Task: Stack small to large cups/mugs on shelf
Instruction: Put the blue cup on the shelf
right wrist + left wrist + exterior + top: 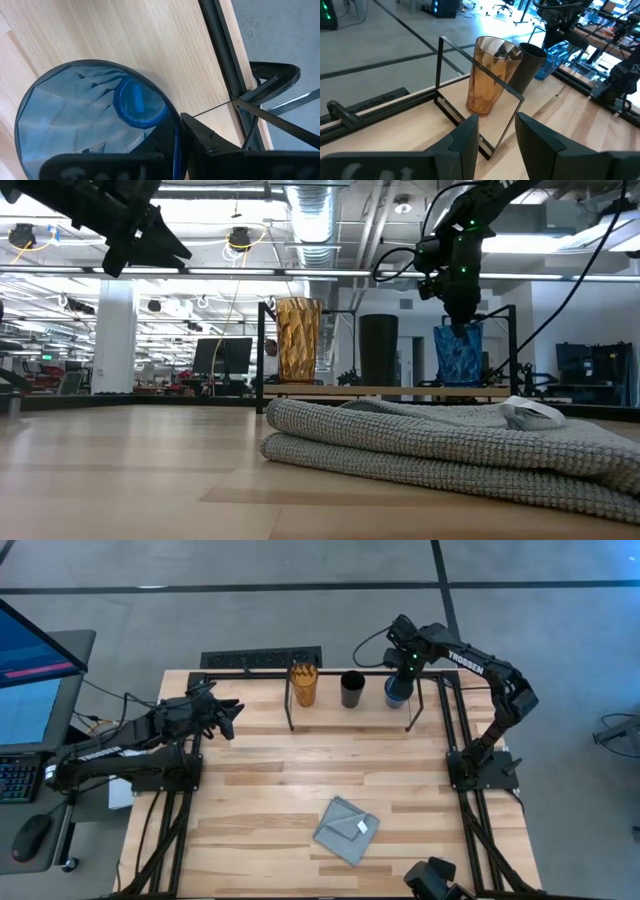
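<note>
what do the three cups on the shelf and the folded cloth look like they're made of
Amber tumbler: likely translucent plastic, faceted and glossy; the shelf shows through it. Black cup: opaque, matte, plastic by the look, though ceramic can't be ruled out. Blue cup: translucent faceted plastic, its base visible through the wall. Grey cloth: woven fabric, waffle texture, soft folds.
</note>
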